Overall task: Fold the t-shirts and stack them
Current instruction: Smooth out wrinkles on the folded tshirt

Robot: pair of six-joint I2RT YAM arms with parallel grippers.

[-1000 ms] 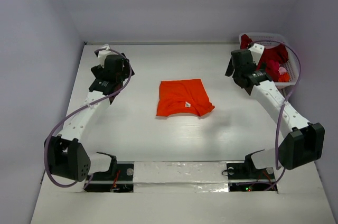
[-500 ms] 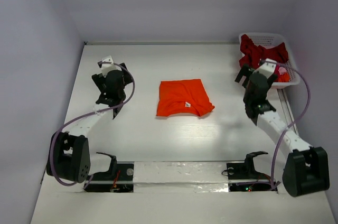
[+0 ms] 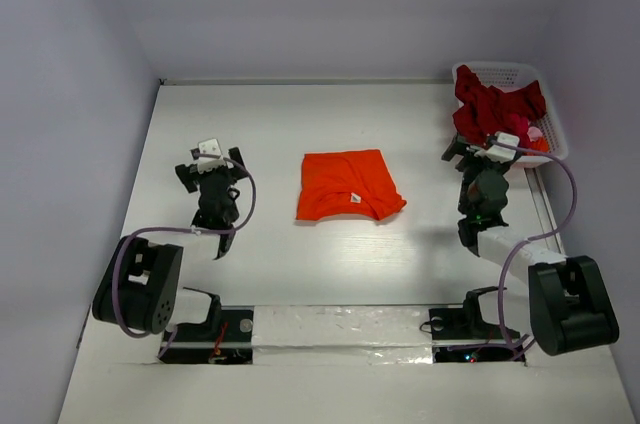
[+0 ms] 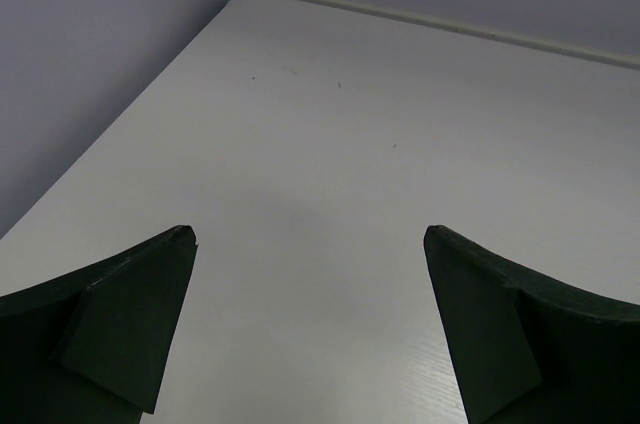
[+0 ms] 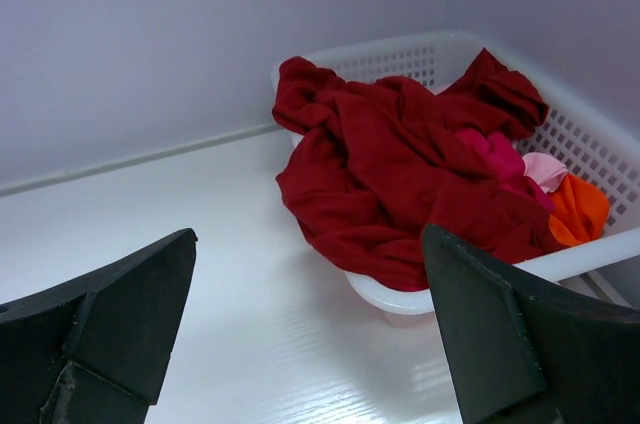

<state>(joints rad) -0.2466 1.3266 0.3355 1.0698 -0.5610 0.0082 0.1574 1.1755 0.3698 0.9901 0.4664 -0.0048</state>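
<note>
**Resetting between shirts: one folded, heap waiting**

Looking like a reset between shirts, judging by the pose. Leaving the orange t-shirt (image 3: 348,185) folded flat in the middle of the bench, white neck label up, well apart from both arms. Keeping the left gripper (image 4: 308,234) spread wide and holding nothing, over bare bench near the left edge. Same deal for the right gripper (image 5: 309,234): spread wide, empty, facing the white lattice basket (image 5: 600,149) in the far right corner. Seeing the dark red t-shirts (image 5: 400,164) heaped in there and spilling over the near rim, no telling how many, with bits of pink cloth (image 5: 545,169) and orange cloth (image 5: 582,206) tucked behind.

Doing the next grab well, probably:
- Going for the dark red flap hanging over the rim rather than digging into the heap.
- Pinching one layer only.
- Lifting clear of the lattice before dragging, to avoid tipping the basket.
- Spreading it beside the orange one, not on top, and saving the stacking for after the fold.

Comparing with a second back: edging the left gripper slightly toward the near edge. Keeping the left gripper over the left side of the bench and the right gripper close by the basket. Leaving the orange t-shirt and the basket unmoved.
</note>
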